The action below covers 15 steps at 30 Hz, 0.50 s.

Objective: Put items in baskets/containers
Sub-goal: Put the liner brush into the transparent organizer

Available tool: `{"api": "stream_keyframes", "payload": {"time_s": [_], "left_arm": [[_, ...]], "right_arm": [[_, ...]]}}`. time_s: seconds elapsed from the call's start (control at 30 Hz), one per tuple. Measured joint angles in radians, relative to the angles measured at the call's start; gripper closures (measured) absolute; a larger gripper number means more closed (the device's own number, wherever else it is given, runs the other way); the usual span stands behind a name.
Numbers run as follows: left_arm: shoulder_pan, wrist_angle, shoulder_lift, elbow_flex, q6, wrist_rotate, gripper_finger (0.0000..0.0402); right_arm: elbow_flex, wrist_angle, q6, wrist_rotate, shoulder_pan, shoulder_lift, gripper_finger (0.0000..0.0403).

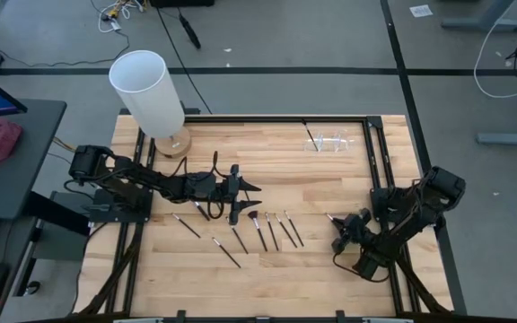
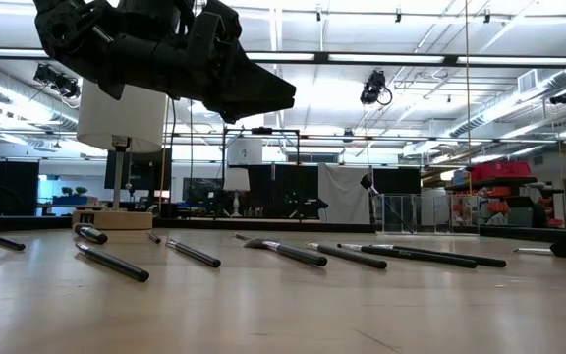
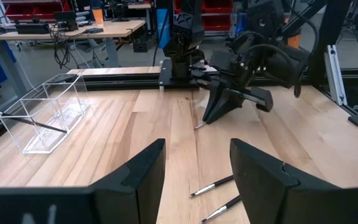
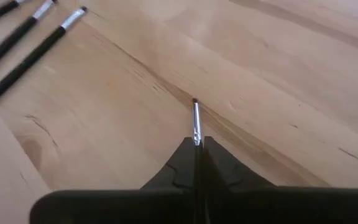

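At the bench's (image 1: 330,269) right side, the right gripper (image 4: 196,144) is pinching one brush (image 4: 196,121) between pressed-together jaws, tip poking forward, probably ready for carrying to the clear holder (image 1: 328,142) at the far edge. The left gripper (image 3: 197,168) is hovering, jaws spread, above the loose brushes (image 1: 272,230) mid-bench.

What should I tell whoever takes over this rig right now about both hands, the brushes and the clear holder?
Right hand: shut on one brush, low at the table's right side.
Left hand: open, empty, hovering above the loose brushes mid-table.
Clear holder: far side of the table, one brush already inside.
Done: one brush in.
Left: deliver the held brush, then collect those on the wood.
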Motion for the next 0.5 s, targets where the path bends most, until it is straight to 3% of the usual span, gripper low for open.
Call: {"api": "stream_keyframes", "payload": {"time_s": [0.17, 0.27, 0.5], "left_arm": [[0.000, 0.000, 0.000, 0.000, -0.005, 0.008, 0.0218], [0.000, -0.001, 0.000, 0.000, -0.005, 0.063, 0.0218], [0.000, -0.014, 0.002, -0.008, 0.003, 0.141, 0.0218]], "right_arm": [[0.023, -0.035, -0.004, -0.083, -0.053, -0.102, 0.0395], [0.024, -0.013, -0.060, -0.092, -0.087, -0.151, 0.0401], [0.025, 0.097, -0.188, 0.181, -0.126, -0.195, 0.0401]]}}
